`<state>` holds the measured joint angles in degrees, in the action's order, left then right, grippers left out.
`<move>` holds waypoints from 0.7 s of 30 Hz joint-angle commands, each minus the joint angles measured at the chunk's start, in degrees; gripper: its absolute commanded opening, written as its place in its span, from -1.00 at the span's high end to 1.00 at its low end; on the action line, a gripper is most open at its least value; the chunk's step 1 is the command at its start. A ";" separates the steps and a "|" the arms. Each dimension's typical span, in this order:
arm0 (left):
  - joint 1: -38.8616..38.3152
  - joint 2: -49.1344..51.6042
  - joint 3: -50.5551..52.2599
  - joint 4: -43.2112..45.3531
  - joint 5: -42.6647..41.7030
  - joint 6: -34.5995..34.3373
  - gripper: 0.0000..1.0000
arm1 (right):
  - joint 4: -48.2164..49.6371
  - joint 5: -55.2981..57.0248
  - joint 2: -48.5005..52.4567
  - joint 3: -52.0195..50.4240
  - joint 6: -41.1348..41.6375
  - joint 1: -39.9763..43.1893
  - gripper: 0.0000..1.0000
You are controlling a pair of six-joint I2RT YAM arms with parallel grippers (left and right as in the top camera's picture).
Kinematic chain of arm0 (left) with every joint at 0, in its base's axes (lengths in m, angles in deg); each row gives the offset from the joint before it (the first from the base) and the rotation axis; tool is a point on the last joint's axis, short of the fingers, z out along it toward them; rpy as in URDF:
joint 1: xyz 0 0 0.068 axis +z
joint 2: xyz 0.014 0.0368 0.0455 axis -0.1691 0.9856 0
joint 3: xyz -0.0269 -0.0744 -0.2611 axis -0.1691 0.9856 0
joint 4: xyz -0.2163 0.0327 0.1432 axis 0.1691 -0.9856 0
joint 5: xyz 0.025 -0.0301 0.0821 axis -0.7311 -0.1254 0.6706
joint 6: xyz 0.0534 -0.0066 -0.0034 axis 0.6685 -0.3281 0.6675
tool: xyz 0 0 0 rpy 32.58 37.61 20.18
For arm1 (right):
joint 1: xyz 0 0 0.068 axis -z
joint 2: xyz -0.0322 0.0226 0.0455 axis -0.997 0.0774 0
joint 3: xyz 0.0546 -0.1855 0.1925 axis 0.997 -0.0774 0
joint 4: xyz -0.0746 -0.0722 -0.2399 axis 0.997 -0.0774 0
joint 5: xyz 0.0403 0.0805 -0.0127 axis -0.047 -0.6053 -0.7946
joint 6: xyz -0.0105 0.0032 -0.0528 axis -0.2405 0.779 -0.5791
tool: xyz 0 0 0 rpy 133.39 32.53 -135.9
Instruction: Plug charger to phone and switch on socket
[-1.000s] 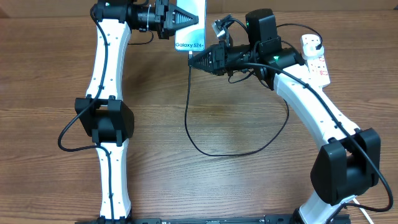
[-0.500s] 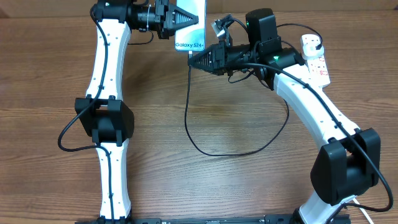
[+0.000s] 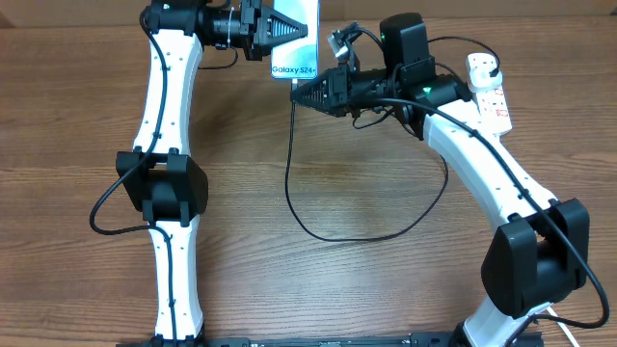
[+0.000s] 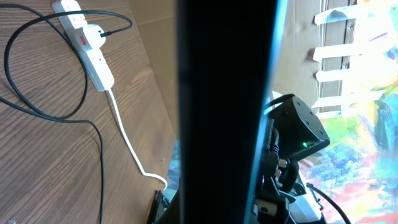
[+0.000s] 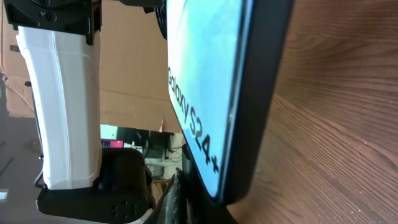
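Note:
The phone [image 3: 295, 58] shows its blue "Galaxy S24+" screen at the table's far edge, lifted and held by my left gripper [image 3: 305, 31], which is shut on its side. In the left wrist view the phone's dark back [image 4: 224, 106] fills the middle. My right gripper [image 3: 297, 93] is shut on the tip of the charger [image 3: 289, 183], pressed against the phone's lower edge [image 5: 249, 180]. The black cable loops down across the table and back up to the right. The white socket [image 3: 488, 92] lies at the far right with a plug in it.
The socket's thick white cord [image 4: 127, 140] trails over the wood towards the table's near edge. Cardboard [image 4: 161, 37] stands behind the table. The right arm's camera housing [image 3: 405, 43] sits close to the phone. The left arm's white link [image 5: 62, 99] rises just beyond the screen.

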<state>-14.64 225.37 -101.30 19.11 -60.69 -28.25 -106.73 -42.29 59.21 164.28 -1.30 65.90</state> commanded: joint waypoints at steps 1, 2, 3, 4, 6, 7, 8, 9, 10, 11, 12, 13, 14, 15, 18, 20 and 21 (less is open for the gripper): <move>-0.37 -0.87 -0.87 0.13 -2.86 1.29 0.92 | 0.68 2.45 -1.11 1.07 0.00 -0.31 0.92; -0.37 -0.87 -0.90 0.11 -2.89 1.29 0.92 | 0.66 2.75 -1.11 1.07 0.00 -0.31 0.92; -0.37 -0.87 -0.90 0.04 -2.89 1.29 0.92 | 0.68 2.75 -1.11 1.07 -0.02 -0.31 0.92; -0.37 -0.87 -0.87 -0.07 -2.89 1.29 0.92 | 0.68 2.73 -1.11 1.07 0.00 -0.20 0.92; -0.37 -0.87 -0.87 -0.07 -2.91 1.29 0.92 | 0.66 2.73 -1.11 1.07 0.00 -0.20 0.92; -0.37 -0.87 -0.87 -0.04 -2.91 1.29 0.92 | 0.66 2.73 -1.11 1.07 0.00 -0.20 0.92; -0.37 -0.87 -0.90 -0.02 -2.89 1.29 0.92 | 0.66 2.73 -1.11 1.07 0.00 -0.20 0.92; -0.37 -0.87 -0.87 -0.02 -2.89 1.29 0.92 | 0.66 2.73 -1.11 1.07 0.00 -0.20 0.92; -0.37 -0.87 -0.87 -0.02 -2.89 1.31 0.92 | 0.66 2.73 -1.11 1.07 0.00 -0.20 0.92; -0.37 -0.87 -0.90 -0.02 -2.89 1.31 0.92 | 0.66 2.73 -1.11 1.07 0.00 -0.20 0.92; -0.37 -0.87 -0.90 -0.02 -2.91 1.31 0.92 | 0.68 2.73 -1.11 1.07 0.00 -0.20 0.92; -0.37 -0.87 -0.87 -0.02 -2.91 1.33 0.92 | 0.68 2.73 -1.11 1.07 0.00 -0.20 0.92; -0.37 -0.87 -0.87 -0.04 -2.91 1.33 0.91 | 0.68 2.71 -1.11 1.07 0.00 -0.20 0.92; -0.37 -0.87 -0.87 -0.04 -2.93 1.33 0.92 | 0.68 2.71 -1.11 1.07 0.00 -0.17 0.92; -0.37 -0.87 -0.87 -0.04 -2.91 1.88 0.92 | 0.70 2.51 -1.11 1.07 0.00 0.13 0.92; -0.39 -0.87 -0.87 -0.09 -2.91 2.40 0.92 | 0.94 1.40 -1.11 1.07 0.02 0.59 0.92; -0.39 -0.87 -0.87 -0.28 -2.89 2.40 0.92 | 1.14 0.96 -1.11 1.07 0.02 0.76 0.92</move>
<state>-14.64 225.37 -101.30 19.04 -60.67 -27.88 -106.28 -40.69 59.21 164.28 -1.30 65.70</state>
